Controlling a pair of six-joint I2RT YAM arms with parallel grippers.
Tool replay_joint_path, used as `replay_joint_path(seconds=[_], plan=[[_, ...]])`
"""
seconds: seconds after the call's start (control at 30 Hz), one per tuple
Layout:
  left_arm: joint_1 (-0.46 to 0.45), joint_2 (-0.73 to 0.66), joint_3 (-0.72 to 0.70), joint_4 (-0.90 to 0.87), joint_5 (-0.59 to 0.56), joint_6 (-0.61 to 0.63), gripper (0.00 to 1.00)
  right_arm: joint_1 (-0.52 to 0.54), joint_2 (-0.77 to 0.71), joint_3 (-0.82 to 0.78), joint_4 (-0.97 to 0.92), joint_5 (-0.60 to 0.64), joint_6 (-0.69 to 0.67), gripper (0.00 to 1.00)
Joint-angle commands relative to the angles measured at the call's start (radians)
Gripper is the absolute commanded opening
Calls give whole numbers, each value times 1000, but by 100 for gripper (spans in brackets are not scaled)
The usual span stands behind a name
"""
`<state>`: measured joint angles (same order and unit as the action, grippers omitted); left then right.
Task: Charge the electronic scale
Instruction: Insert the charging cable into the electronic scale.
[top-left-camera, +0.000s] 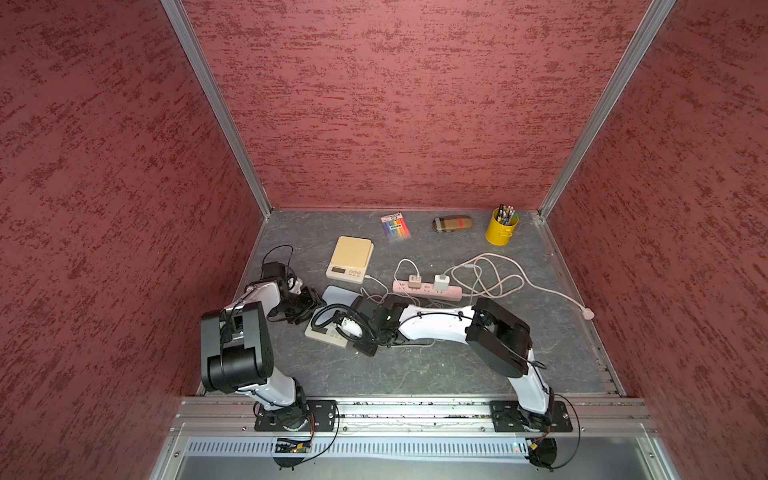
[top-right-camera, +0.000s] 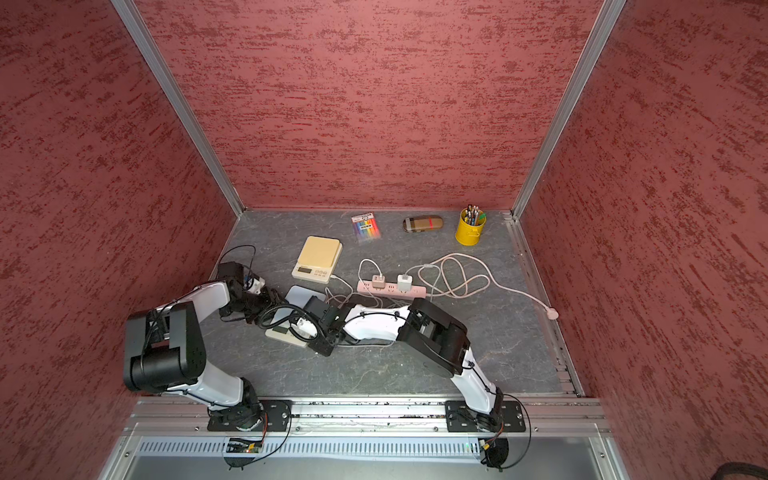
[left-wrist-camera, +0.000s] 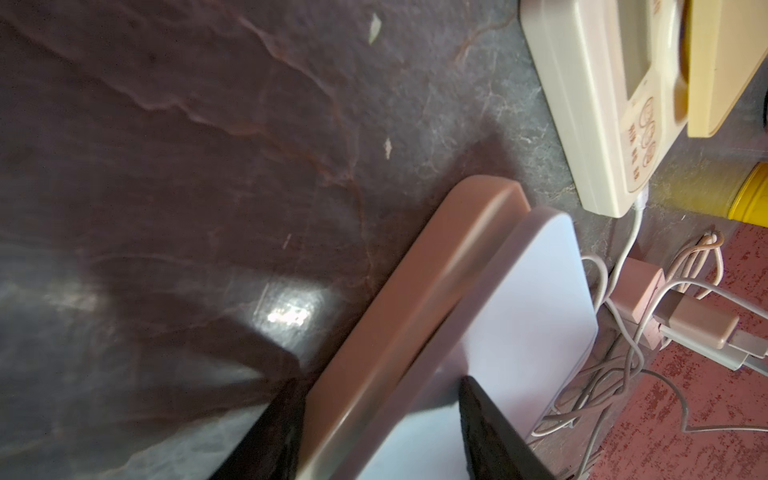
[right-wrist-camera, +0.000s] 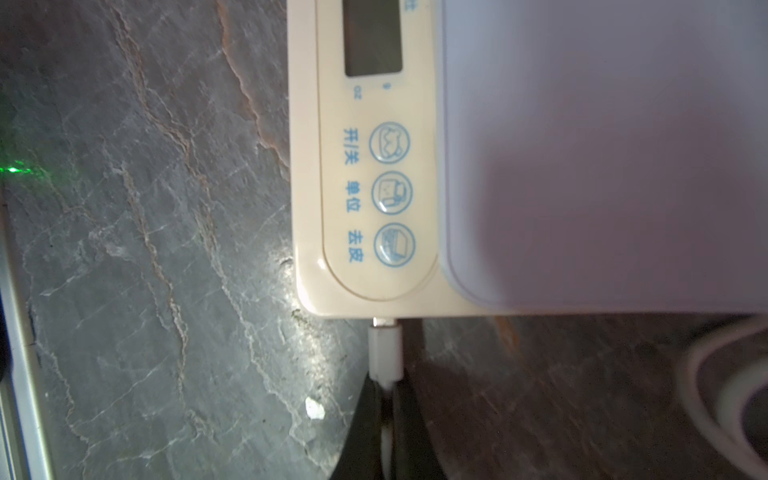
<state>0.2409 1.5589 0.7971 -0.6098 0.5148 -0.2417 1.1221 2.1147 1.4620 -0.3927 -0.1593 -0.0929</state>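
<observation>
Low, folded right arm (top-left-camera: 436, 328) reaches leftward; right gripper (right-wrist-camera: 384, 388) clamped on white USB plug (right-wrist-camera: 385, 349) at cream, lavender-topped electronic scale (right-wrist-camera: 307, 187), mid-table before pink power strip (top-left-camera: 455, 294). Opposite, left gripper (left-wrist-camera: 376, 378) straddles scale's edge, jaws apart.

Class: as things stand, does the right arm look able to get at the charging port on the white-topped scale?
Probably yes. The right gripper, shut on the white USB plug, sits right at the side edge of the white-topped scale. The plug's metal tip touches that edge, and nothing lies between.
</observation>
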Motion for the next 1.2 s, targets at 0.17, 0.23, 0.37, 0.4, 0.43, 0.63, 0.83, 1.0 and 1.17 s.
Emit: replay_joint_path(seconds=[0.17,0.23,0.37,0.4,0.43,0.63,0.83,1.0,1.17], plan=[[-55,-36,-86,-49,71,-114,57,-16,58,125,22,53,90,0],[-59,-50,-102,-42,64,-131,56,-24,56,137,23,58,121,0],[-62,-81,-129,-32,42,-167,55,-40,38,139,29,69,189,0],[-63,-85,-134,-28,40,-176,54,-44,35,139,30,69,204,0],[-66,-90,-140,-23,40,-184,54,-47,30,137,31,68,219,0],[-111,-109,-168,1,35,-228,53,-53,12,140,29,37,243,0],[-148,-143,-197,18,1,-256,52,-56,5,187,-13,-9,237,0],[-171,-158,-227,49,2,-281,52,-76,28,245,-55,-97,261,0],[-209,-163,-253,82,8,-314,51,-81,71,312,-106,-97,251,0]])
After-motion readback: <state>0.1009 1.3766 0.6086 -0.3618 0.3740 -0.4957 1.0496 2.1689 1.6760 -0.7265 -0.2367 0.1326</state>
